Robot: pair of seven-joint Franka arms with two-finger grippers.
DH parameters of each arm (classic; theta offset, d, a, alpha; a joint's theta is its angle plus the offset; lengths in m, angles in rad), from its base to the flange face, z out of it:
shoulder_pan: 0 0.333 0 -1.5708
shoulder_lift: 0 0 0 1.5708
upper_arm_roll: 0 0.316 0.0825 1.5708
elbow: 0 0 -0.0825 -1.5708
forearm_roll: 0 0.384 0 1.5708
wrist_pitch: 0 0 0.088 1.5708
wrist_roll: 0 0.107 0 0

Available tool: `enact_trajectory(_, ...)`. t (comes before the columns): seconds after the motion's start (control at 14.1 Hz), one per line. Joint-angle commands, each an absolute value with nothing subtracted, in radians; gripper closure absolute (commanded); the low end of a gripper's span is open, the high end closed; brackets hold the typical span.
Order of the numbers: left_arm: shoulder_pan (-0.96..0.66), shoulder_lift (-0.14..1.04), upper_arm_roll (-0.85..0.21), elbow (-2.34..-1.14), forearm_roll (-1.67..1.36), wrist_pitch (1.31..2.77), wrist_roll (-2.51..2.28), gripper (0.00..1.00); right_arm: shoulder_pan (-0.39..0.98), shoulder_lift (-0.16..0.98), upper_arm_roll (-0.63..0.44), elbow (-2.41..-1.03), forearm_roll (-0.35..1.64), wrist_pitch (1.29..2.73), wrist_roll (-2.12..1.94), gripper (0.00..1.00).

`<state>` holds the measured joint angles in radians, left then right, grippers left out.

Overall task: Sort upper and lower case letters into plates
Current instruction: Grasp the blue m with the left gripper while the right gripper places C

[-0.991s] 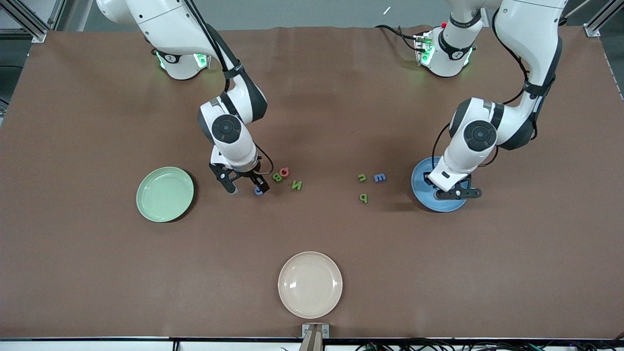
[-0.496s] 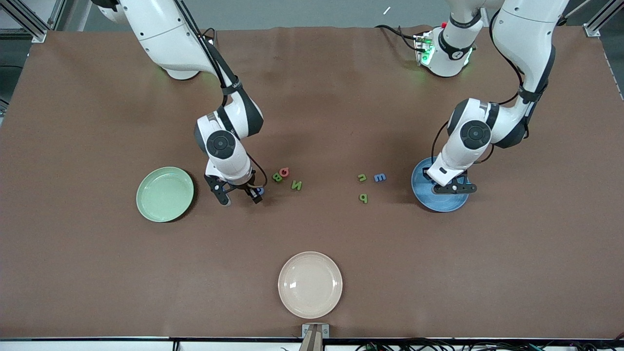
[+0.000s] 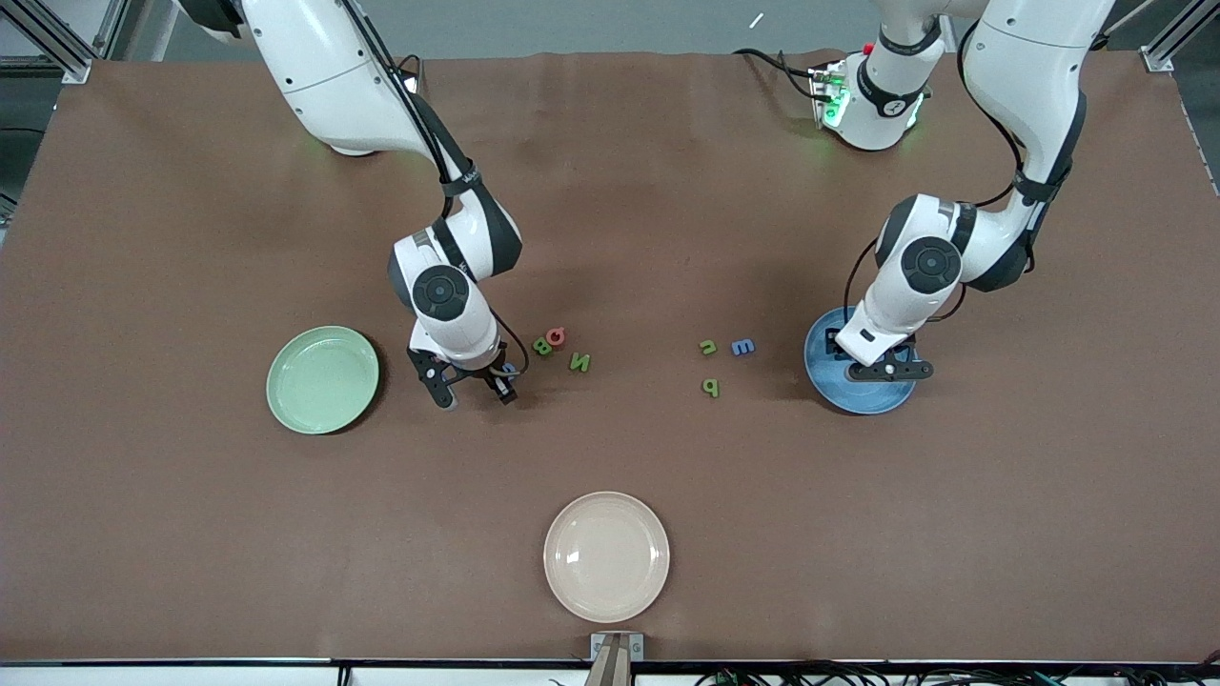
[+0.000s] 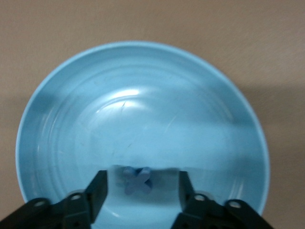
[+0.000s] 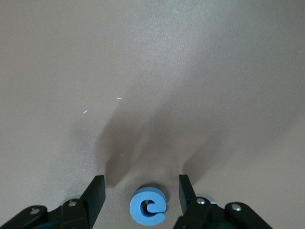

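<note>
Brown table point(image 3: 667, 191). Blue G point(image 5: 148, 206) lay on it between the right gripper's point(image 3: 472, 386) spread fingers, ungripped. Left gripper point(image 4: 140, 191), open and empty, hung over blue plate point(image 4: 71, 95), straddling blue x point(image 4: 137, 180).

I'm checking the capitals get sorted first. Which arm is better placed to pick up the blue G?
The right arm. Its right gripper is open with the blue G lying between the fingers on the table. The left gripper is over the blue plate, above the blue x.

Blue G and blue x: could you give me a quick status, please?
Right gripper open, straddling blue G on table. Left gripper open over blue plate; blue x in it. Nothing obstructing.
</note>
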<state>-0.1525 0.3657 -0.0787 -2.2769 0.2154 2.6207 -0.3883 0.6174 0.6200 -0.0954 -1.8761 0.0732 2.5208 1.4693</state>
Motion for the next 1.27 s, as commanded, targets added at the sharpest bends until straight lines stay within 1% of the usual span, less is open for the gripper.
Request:
enact_trajectory(0.0, -0.143, 0.33, -0.135, -2.205, 0.218, 2.483, -0.399, 0.01, 0.621, 0.629, -0.087, -1.864, 0.098, 2.519, 1.486, 0.37)
enact_trajectory(0.14, -0.144, 0.339, -0.184, -2.116, 0.19, 2.358, -0.431, 0.0, 0.627, 0.629, -0.087, -1.864, 0.113, 2.514, 1.486, 0.4)
enact_trajectory(0.21, -0.159, 0.347, -0.198, -2.085, 0.177, 2.336, -0.489, 0.01, 0.627, 0.629, -0.087, -1.864, 0.115, 2.513, 1.486, 0.43)
enact_trajectory(0.35, -0.181, 0.394, -0.244, -2.042, 0.17, 2.336, -0.633, 0.01, 0.627, 0.629, -0.087, -1.864, 0.115, 2.51, 1.486, 0.54)
enact_trajectory(0.42, -0.198, 0.426, -0.262, -2.016, 0.172, 2.336, -0.711, 0.01, 0.629, 0.629, -0.087, -1.864, 0.115, 2.51, 1.486, 0.58)
enact_trajectory(0.5, -0.222, 0.457, -0.267, -1.993, 0.176, 2.339, -0.763, 0.01, 0.627, 0.629, -0.087, -1.864, 0.115, 2.508, 1.486, 0.66)
enact_trajectory(0.57, -0.256, 0.481, -0.267, -1.968, 0.178, 2.347, -0.809, 0.01, 0.629, 0.629, -0.087, -1.864, 0.115, 2.508, 1.486, 0.77)
enact_trajectory(0.64, -0.279, 0.5, -0.267, -1.956, 0.182, 2.355, -0.84, 0.01, 0.629, 0.629, -0.087, -1.867, 0.115, 2.507, 1.485, 0.92)
enact_trajectory(0.71, -0.297, 0.511, -0.267, -1.954, 0.183, 2.376, -0.856, 0.01, 0.627, 0.627, -0.087, -1.864, 0.115, 2.507, 1.479, 1.0)
enact_trajectory(0.85, -0.314, 0.54, -0.265, -1.965, 0.184, 2.434, -0.865, 0.01, 0.612, 0.612, -0.087, -1.864, 0.114, 2.478, 1.467, 1.0)
enact_trajectory(1.06, -0.316, 0.561, -0.264, -1.982, 0.187, 2.491, -0.876, 0.01, 0.552, 0.546, -0.091, -1.85, 0.115, 2.34, 1.361, 1.0)
enact_trajectory(1.2, -0.314, 0.569, -0.264, -1.986, 0.189, 2.508, -0.876, 0.01, 0.513, 0.496, -0.091, -1.885, 0.115, 2.319, 1.28, 1.0)
